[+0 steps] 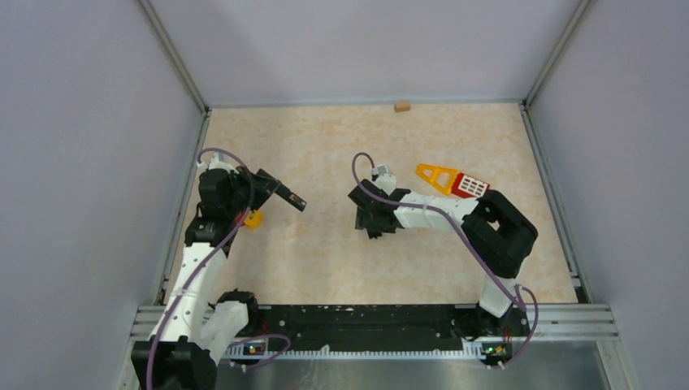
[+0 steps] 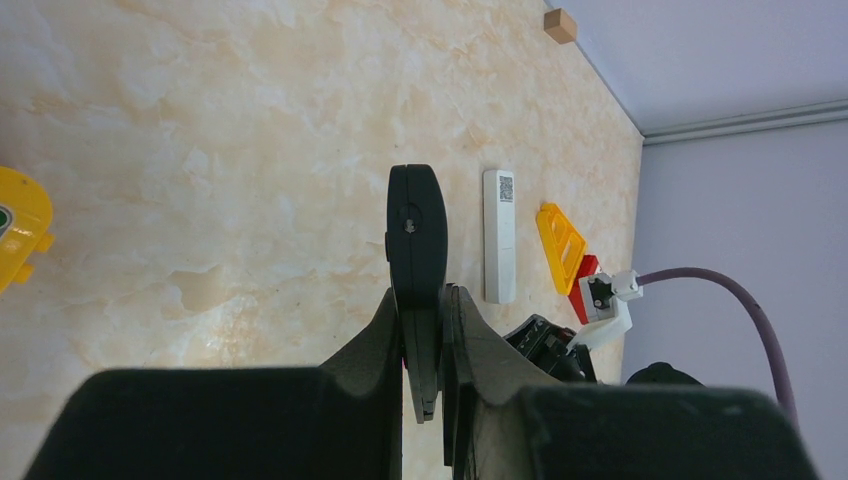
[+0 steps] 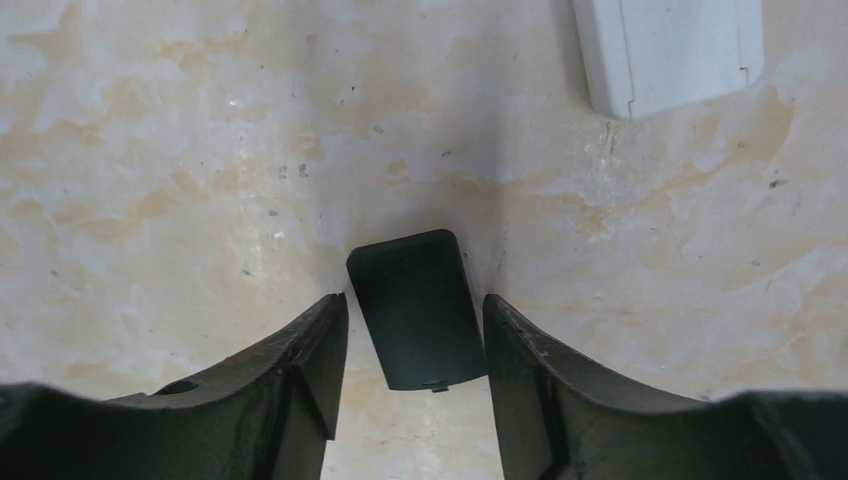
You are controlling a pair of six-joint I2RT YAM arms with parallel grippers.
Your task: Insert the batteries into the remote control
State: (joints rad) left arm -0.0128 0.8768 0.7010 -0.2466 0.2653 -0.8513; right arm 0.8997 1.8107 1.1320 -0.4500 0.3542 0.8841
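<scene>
Between the right hand's (image 3: 415, 302) jaws lies a cover (image 3: 418, 312)

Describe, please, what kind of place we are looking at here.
Most likely a lab robot test cell: plain grey walls framed by aluminium rails box in a marble-patterned tabletop, and a left arm and right arm are bolted to a mounting rail at its near edge.

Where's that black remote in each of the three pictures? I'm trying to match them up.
Top external: the black remote is left of centre, sticking out from the left arm's jaws.
Left wrist: the remote is mid-picture, edge-on, clamped between the jaws.
Right wrist: not in it; the dark piece there is a small flat cover.
Shared landmark: the yellow-and-red plastic piece, seen in the top and left wrist views.
</scene>
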